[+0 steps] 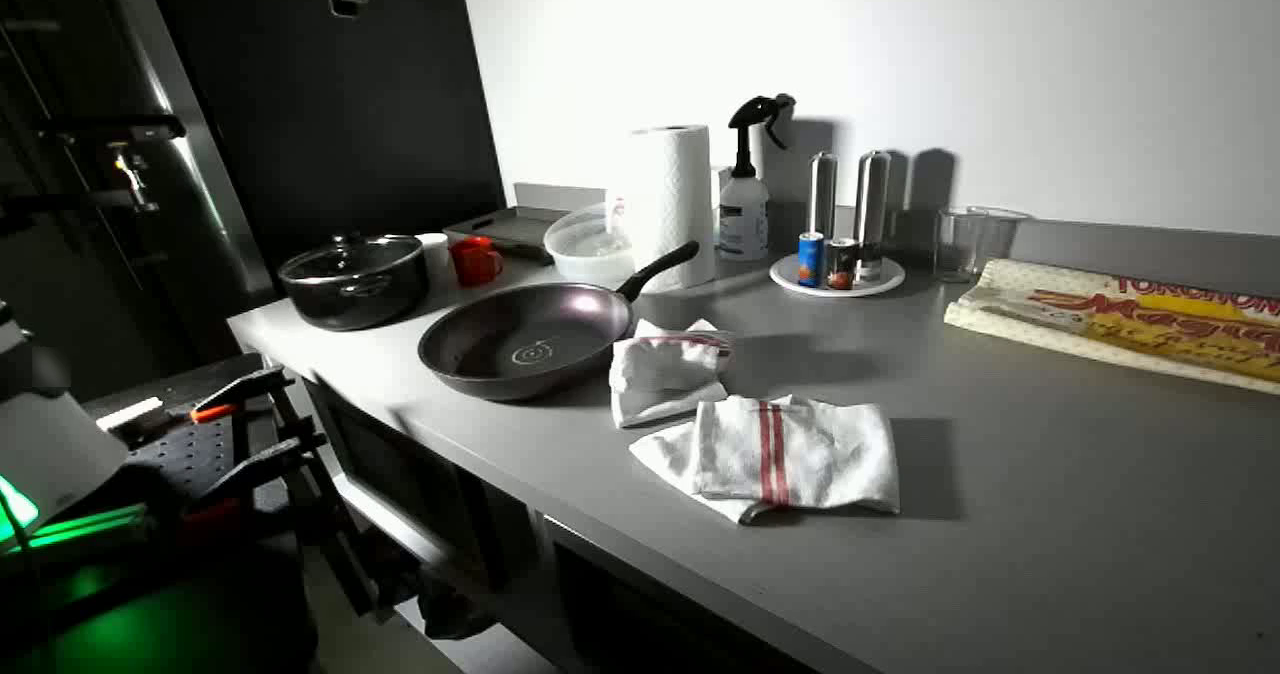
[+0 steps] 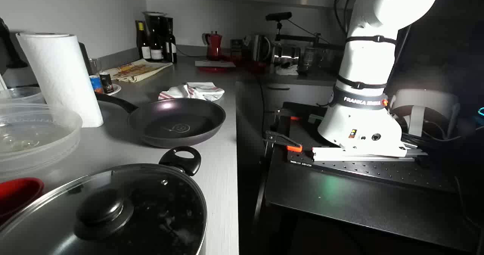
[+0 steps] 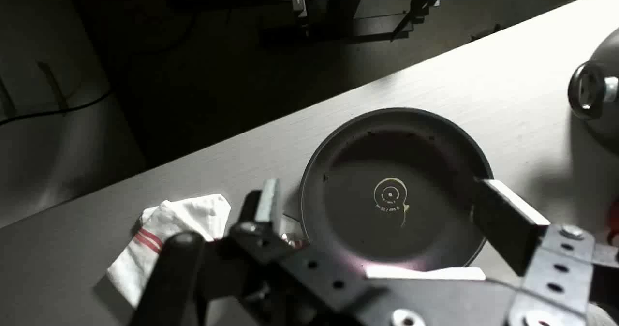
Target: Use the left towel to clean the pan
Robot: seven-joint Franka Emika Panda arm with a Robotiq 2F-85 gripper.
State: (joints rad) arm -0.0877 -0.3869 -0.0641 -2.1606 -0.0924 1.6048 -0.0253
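Observation:
A dark frying pan sits on the counter in both exterior views, its handle toward the wall. A folded white towel lies close beside the pan. A larger white towel with red stripes lies to its right. In the wrist view my gripper is open and empty above the pan, its fingers wide apart. The striped towel shows at lower left there; the nearer towel is mostly hidden by a finger. The gripper is at the top of the first exterior view and outside the second.
A lidded pot, a red cup, a plastic bowl, a paper towel roll and a spray bottle stand around the pan. A plate holds cans and mills. The counter edge faces the robot base.

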